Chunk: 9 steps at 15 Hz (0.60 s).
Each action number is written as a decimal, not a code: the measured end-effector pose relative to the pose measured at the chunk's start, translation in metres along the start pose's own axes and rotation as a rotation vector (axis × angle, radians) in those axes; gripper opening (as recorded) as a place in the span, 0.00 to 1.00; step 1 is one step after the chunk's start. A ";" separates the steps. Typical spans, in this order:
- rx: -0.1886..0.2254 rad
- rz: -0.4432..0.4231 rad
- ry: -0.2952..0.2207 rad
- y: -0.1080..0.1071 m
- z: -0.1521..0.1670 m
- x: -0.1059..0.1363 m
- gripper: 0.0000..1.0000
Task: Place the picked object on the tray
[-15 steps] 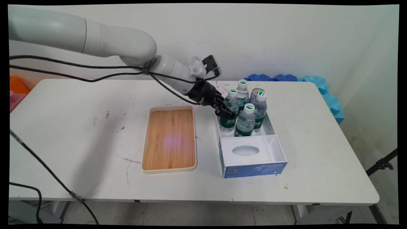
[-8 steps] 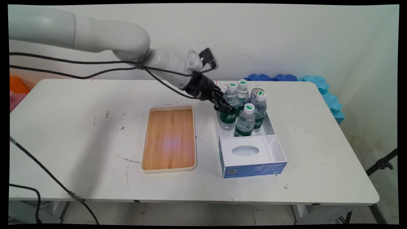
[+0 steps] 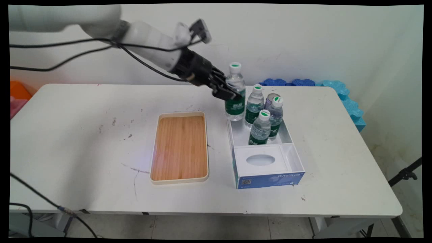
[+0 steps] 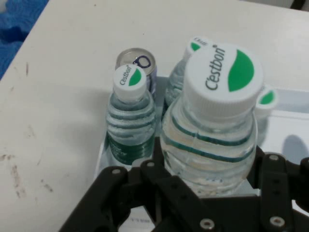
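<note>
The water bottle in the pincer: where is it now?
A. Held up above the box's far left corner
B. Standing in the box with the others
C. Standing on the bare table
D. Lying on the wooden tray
A: the pincer grips the water bottle, whose base hangs above the box rim, clear of the three bottles standing inside.

Four water bottles: one lifted (image 3: 235, 98) and three in the box (image 3: 255, 104) (image 3: 275, 116) (image 3: 260, 130). One can (image 3: 270, 99), one wooden tray (image 3: 180, 147), one white-and-blue box (image 3: 297, 162), one counter (image 3: 84, 135).
</note>
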 end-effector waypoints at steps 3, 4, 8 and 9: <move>-0.024 0.021 0.008 0.004 -0.043 -0.003 0.00; -0.035 0.031 0.009 0.006 -0.058 -0.007 0.00; -0.075 0.069 0.000 0.014 -0.100 -0.032 0.00; -0.081 0.078 -0.004 0.016 -0.107 -0.039 0.00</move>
